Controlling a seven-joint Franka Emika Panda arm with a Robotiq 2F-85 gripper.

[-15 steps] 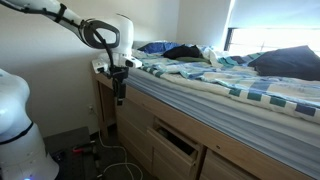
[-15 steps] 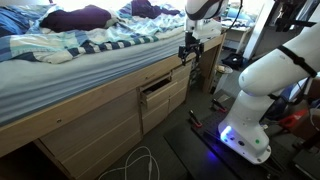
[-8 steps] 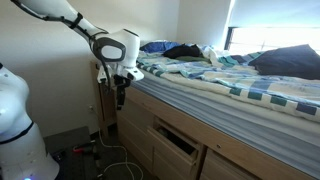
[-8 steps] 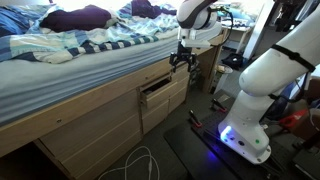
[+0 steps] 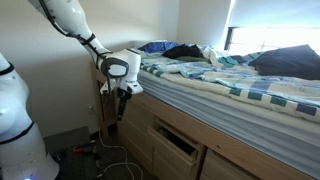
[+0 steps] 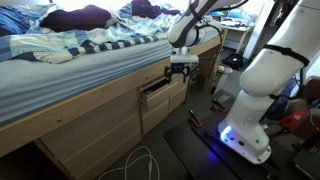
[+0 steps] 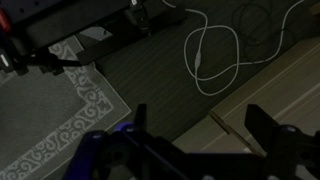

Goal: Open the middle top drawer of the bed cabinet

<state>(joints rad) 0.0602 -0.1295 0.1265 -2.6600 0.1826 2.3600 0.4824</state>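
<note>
The bed cabinet (image 5: 135,125) (image 6: 90,125) is a long light-wood base under the mattress in both exterior views. Its middle top drawer (image 5: 177,140) (image 6: 160,92) stands slightly pulled out, with a dark gap along its top. My gripper (image 5: 122,106) (image 6: 180,70) hangs fingers-down in front of the cabinet, close to the drawer's near end and not touching it. In the wrist view the gripper (image 7: 200,125) is open with nothing between its two dark fingers. Below them lie the floor and a light-wood edge of the cabinet (image 7: 285,95).
Blue-and-white striped bedding (image 5: 230,85) overhangs the cabinet top. A white cable (image 6: 140,160) (image 7: 205,60) loops on the floor by the cabinet. A patterned rug (image 7: 50,130) lies beside it. The white robot base (image 6: 255,100) stands close to the bed.
My gripper has come down from mattress height and moved along the cabinet front towards the drawer. The drawer has not visibly moved.
</note>
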